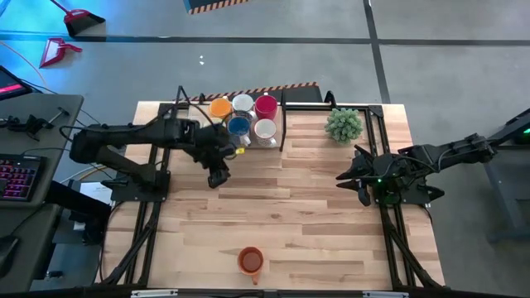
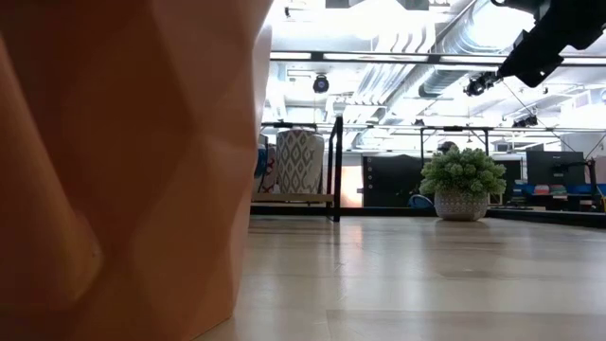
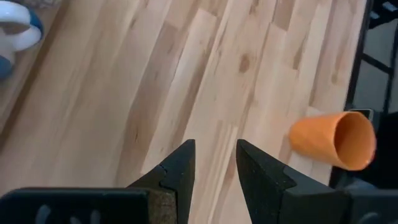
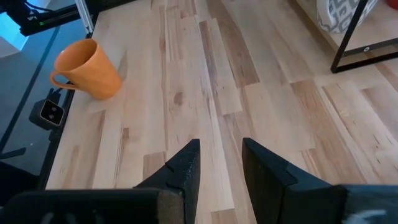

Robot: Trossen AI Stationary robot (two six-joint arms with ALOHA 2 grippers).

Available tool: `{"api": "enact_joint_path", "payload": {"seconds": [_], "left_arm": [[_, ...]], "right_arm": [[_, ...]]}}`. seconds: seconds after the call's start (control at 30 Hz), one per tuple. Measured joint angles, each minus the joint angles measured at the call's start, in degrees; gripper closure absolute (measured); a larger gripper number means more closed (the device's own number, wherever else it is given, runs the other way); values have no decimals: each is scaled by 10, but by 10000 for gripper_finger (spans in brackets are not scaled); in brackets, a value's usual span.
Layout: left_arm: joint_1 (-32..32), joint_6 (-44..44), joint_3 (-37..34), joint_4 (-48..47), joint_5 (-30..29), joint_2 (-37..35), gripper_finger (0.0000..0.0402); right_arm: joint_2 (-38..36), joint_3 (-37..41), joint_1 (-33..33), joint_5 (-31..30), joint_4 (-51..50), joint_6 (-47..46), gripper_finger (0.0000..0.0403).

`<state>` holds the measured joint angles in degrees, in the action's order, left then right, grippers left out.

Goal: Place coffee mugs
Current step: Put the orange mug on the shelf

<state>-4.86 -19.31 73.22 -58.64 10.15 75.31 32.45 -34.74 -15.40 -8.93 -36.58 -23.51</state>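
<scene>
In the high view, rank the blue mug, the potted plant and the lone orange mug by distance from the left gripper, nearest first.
From the left gripper:
1. Blue mug, in the cluster at the table's far edge.
2. Orange mug, alone at the near edge.
3. Potted plant, far right corner.

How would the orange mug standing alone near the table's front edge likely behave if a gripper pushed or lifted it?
The orange mug stands upright on smooth wood, so a low push would probably slide it and a high one might tip it. It looks rigid and glazed, likely slippery to pinch. Its side handle could make it turn when nudged.
</scene>
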Motion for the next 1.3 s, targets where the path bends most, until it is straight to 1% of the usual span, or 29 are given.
{"api": "enact_joint_path", "payload": {"seconds": [0.07,0.23,0.43,0.53,0.63,0.7,0.8,0.87,1.0,1.1,1.2,1.3], "left_arm": [[19,-14,-10,15,-20,0,296],[57,-45,-43,86,-37,0,296],[86,-90,-84,180,-90,0,296],[94,-91,-108,268,-109,8,296],[98,-90,-134,367,-113,19,296],[98,-71,-144,442,-112,33,296],[98,-18,-150,499,-84,58,296],[96,-17,-150,496,-57,67,296],[95,-71,-149,487,-21,72,296],[108,-90,-136,477,-21,69,296],[140,-72,-94,454,-38,68,302],[189,-46,-41,382,-92,67,316]], "right_arm": [[0,0,0,0,0,2,304],[0,0,0,0,0,19,304],[0,0,0,1,0,15,304],[1,0,0,1,0,20,304],[1,0,0,1,0,30,304],[1,0,0,1,1,30,304],[2,0,0,-9,7,43,304],[4,0,0,-20,12,33,304],[8,0,0,-20,8,0,304],[10,0,0,-21,4,-5,304],[10,0,0,-22,2,-1,304],[10,0,0,-15,-7,5,304]]}}
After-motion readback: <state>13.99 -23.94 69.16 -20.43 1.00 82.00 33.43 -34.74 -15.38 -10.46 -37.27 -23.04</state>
